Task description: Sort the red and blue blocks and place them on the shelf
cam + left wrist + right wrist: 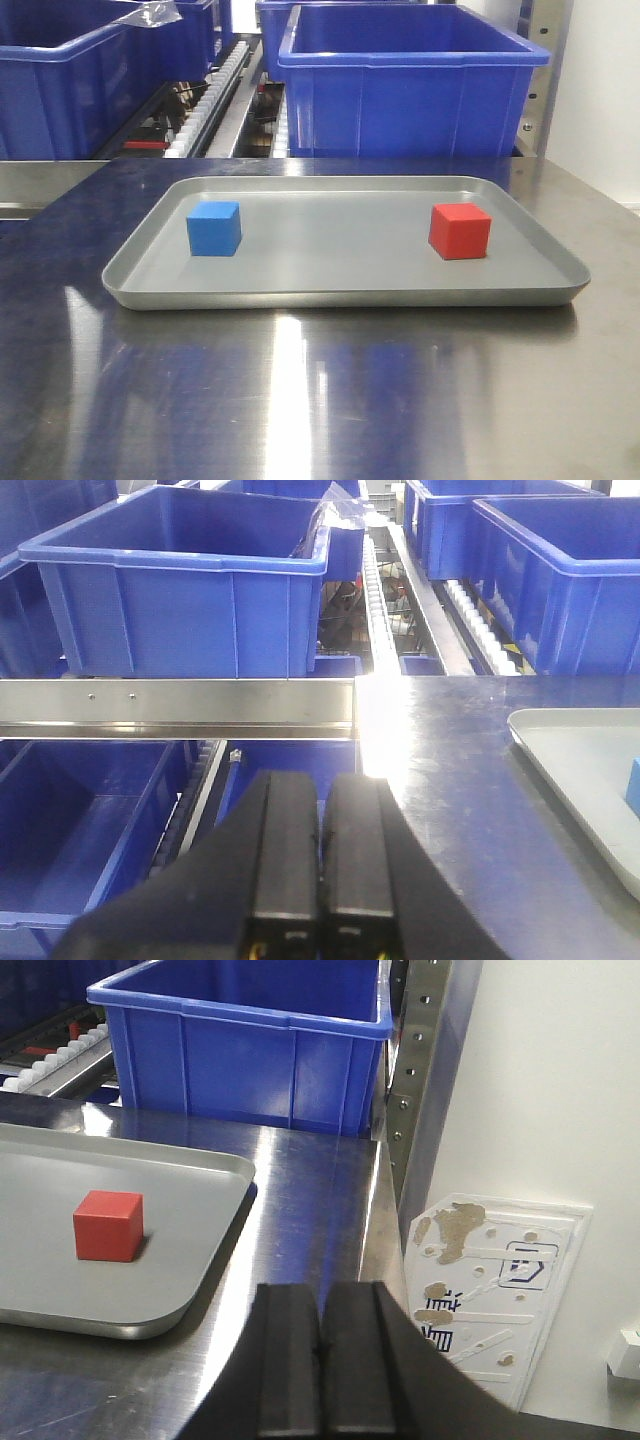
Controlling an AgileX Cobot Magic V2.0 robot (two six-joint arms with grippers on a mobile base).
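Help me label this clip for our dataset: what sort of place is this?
Probably a warehouse or factory picking station: blue plastic bins on a roller-rail rack, fronted by a stainless steel worktable holding a grey tray.

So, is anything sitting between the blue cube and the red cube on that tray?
Nothing: only the bare floor of the tray separates the blue cube and the red cube, as the front-facing view shows.

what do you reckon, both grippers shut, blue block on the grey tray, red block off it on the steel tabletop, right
Not quite: the front view shows the red block on the grey tray too, apart from the blue block. The left gripper and right gripper are shut, as you said.
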